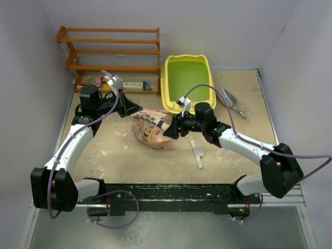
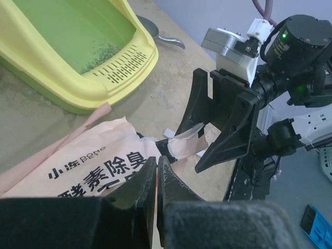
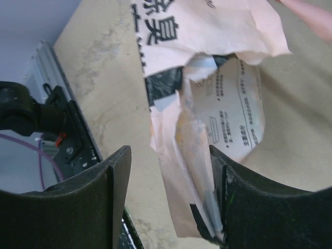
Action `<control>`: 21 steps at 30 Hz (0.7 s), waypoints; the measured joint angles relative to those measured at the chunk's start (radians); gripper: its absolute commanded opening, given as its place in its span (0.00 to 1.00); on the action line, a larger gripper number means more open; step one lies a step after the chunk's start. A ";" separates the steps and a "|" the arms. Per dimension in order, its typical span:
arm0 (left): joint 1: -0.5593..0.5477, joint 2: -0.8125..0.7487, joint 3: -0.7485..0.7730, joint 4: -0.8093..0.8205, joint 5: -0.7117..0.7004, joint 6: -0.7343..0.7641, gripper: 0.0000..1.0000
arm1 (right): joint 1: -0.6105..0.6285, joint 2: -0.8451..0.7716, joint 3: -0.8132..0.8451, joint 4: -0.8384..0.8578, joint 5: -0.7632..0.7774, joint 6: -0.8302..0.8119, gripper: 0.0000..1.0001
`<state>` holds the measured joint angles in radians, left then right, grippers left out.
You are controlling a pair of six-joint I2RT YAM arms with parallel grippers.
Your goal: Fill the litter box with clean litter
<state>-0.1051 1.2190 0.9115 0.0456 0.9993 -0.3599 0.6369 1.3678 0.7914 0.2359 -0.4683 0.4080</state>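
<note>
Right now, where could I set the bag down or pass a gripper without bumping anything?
Bare tabletop lies near-left, bordered by the left arm, the bag and the base rail; also far right, between the scoop and the wall. Crowded: centre, where the left gripper and right gripper meet the bag in front of the litter box.

Yellow litter box (image 1: 165,83) upright; sparse clean litter (image 2: 105,52) inside.

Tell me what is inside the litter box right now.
Inside the litter box, the green basin holds only a thin scatter of clean litter by its slotted lip. The right arm's cable crosses the near end overhead, hiding a sliver there.
</note>
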 measured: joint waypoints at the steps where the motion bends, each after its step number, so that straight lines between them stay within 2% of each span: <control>1: 0.000 -0.003 -0.001 0.001 -0.003 0.000 0.07 | -0.005 0.012 0.013 0.009 -0.034 -0.001 0.58; 5: 0.000 -0.004 -0.001 0.009 -0.008 -0.007 0.07 | -0.010 0.054 0.077 0.017 -0.158 -0.005 0.58; 12: 0.000 -0.004 -0.002 0.019 -0.007 -0.023 0.08 | -0.011 0.228 0.310 -0.014 -0.343 -0.025 0.58; 21: 0.000 -0.021 -0.011 0.019 -0.008 -0.023 0.08 | -0.016 0.367 0.393 -0.019 -0.440 -0.006 0.53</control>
<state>-0.1051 1.1980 0.9005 0.0647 0.9913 -0.3832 0.6212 1.7344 1.1839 0.2169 -0.9081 0.4019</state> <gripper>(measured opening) 0.081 0.558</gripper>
